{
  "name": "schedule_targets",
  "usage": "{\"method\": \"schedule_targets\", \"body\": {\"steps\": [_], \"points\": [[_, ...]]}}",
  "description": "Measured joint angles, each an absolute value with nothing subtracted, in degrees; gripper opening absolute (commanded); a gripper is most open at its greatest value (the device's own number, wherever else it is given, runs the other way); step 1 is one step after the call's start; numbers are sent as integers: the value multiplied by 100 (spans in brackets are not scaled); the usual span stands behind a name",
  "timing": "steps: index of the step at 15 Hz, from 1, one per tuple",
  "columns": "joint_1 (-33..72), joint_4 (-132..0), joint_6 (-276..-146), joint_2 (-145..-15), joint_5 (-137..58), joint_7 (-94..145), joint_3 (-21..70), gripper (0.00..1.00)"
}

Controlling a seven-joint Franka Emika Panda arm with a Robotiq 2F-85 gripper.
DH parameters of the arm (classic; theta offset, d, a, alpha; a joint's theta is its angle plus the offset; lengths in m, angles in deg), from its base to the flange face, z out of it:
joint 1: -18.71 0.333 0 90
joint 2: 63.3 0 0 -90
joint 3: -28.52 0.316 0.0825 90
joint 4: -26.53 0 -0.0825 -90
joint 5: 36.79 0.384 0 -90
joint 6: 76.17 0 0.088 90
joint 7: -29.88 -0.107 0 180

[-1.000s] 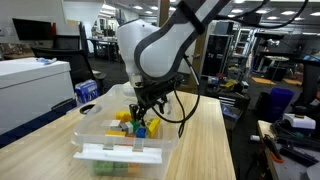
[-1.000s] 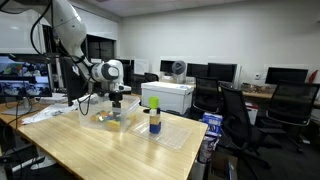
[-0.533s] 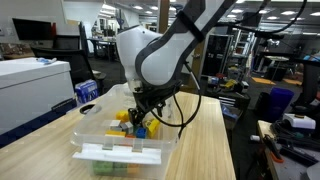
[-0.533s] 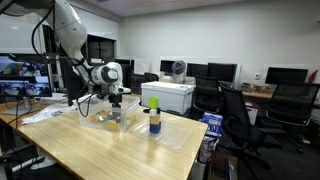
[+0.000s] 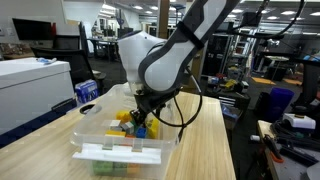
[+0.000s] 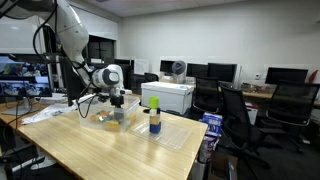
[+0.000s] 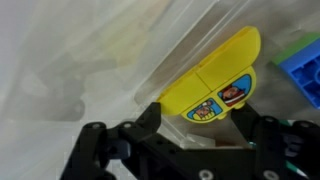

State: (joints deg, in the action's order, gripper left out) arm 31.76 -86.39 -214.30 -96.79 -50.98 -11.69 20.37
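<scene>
1. The end effector (image 7: 198, 125) is down inside a clear bin (image 5: 92, 126) on the worktop (image 5: 205, 140).
2. Its fingers stand apart, one at each edge of a yellow block (image 7: 215, 75). I cannot tell whether they are pinching it yet.
3. The yellow block lies in the bin, with a blue block (image 7: 305, 75) just beside it.

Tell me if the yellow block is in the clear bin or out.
In. Wrist view shows the yellow block between the fingers, against clear plastic; an exterior view shows them inside the clear bin.
</scene>
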Motion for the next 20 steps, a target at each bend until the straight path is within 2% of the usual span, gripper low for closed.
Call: {"method": "schedule_targets", "body": {"steps": [5, 6, 9, 10, 12, 20], "points": [[3307, -8618, -21767, -9694, -5402, -1189, 1942, 12], [3355, -8612, -21908, -9708, -5503, -1216, 1900, 3], [3549, -8526, -22346, -9785, -5788, -1354, 1715, 0], [3605, -8498, -22442, -9805, -5836, -1374, 1662, 25], [3712, -8478, -22494, -9816, -5868, -1391, 1581, 36], [3736, -8402, -21676, -9807, -5732, -1391, 1713, 92]]}}
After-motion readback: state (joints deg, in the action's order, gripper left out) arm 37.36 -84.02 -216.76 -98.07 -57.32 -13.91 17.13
